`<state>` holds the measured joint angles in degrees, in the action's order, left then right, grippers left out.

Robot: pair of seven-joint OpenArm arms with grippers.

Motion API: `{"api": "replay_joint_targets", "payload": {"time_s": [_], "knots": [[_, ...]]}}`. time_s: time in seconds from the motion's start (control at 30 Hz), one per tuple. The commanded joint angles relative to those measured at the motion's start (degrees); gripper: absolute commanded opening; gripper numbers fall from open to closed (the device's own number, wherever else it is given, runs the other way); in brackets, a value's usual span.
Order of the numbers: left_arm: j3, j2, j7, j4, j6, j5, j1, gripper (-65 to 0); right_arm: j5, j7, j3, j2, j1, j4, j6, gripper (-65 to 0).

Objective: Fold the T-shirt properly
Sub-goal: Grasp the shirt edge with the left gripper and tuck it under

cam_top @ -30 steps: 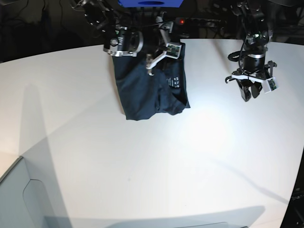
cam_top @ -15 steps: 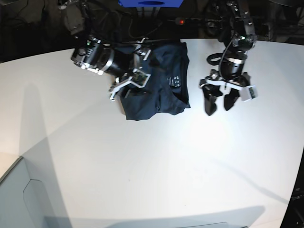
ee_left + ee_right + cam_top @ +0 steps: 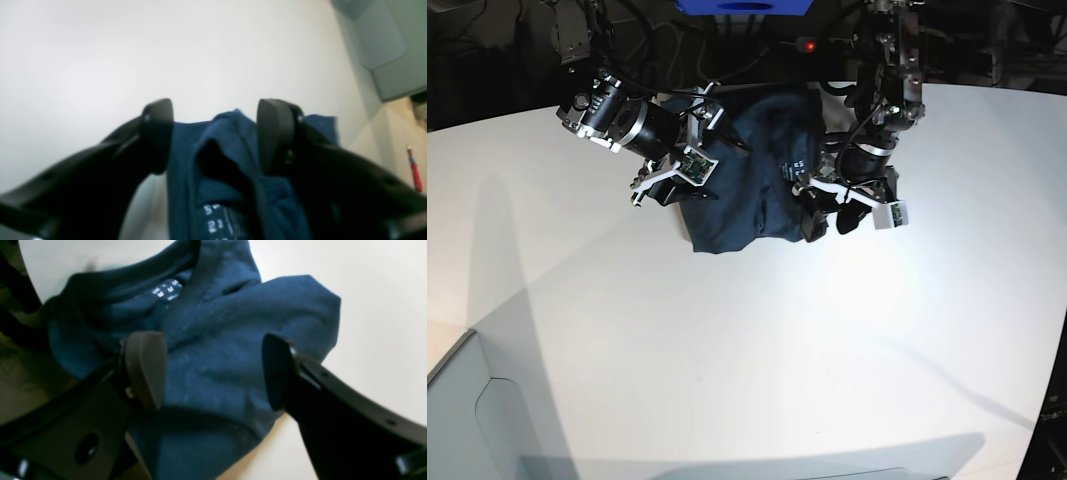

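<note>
My white table [image 3: 727,360] w/ navy T-shirt [image 3: 747,190] bunched at its near edge, collar label up, R gripper [image 3: 672,172] jaws spread over shirt's right side, L gripper [image 3: 832,212] jaws apart straddling its left edge, nothing grasped.

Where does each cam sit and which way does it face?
Base: high, opposite the robot, looking down on the white table, both arms and the T-shirt.
Left wrist: on the left arm, looking along the open left gripper at the shirt's collar side.
Right wrist: on the right arm, looking past the open right gripper onto bunched fabric.
Shared: all three show the shirt; its white label print shows in each.
</note>
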<state>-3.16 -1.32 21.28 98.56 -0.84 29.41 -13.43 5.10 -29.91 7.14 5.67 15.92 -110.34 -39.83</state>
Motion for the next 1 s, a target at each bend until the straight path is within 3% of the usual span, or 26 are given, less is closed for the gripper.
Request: {"api": "replay_joint_targets", "payload": {"time_s": [0.0, 0.4, 0.53, 0.97], "knots": [[0.0, -0.1, -1.2, 0.3, 0.7, 0.4, 0.6, -33.4, -1.0, 1.4, -0.1, 0.0, 0.1, -1.2, -0.2, -22.7], [4.0, -0.2, -1.3, -3.4, 0.8, 0.5, 2.2, -49.7, -1.0, 1.4, -0.1, -0.1, 0.3, -1.3, -0.2, -22.8], [4.3, -0.2, -1.3, -3.0, 0.7, 0.5, 2.2, -65.0, -1.0, 1.3, -0.1, 0.0, 1.2, -1.3, -0.2, -22.8], [-4.4, -0.2, -1.2, 6.4, 0.7, 1.1, -2.8, -65.0, -0.9, 1.3, -0.2, -0.2, 1.2, -1.1, -0.2, -22.8]]}}
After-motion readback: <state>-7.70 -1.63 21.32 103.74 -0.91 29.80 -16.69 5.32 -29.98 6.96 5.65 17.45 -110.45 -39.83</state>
